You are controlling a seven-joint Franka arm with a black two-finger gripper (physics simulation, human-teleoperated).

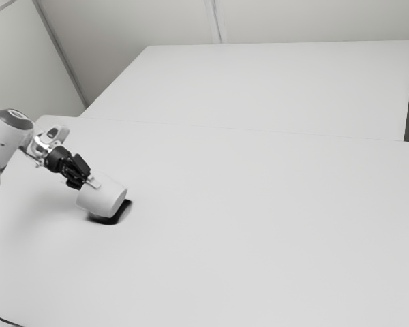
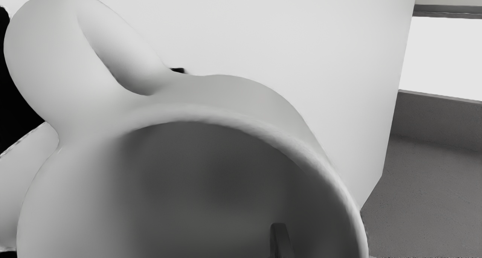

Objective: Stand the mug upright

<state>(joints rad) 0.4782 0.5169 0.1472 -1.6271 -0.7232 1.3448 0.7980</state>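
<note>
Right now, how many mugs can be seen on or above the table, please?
1: a white mug, tilted, toward the exterior view's left, its open mouth facing the arm. The arm could hide another.

i count one mug (image 1: 103, 196), one handle (image 2: 45, 62) and one hand (image 1: 91, 180).

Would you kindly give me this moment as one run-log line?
white mug: tilted, not upright | gripper: at mug's rim, partly inside | grip: unclear | handle: outside gripper | contact with table: unclear
</note>
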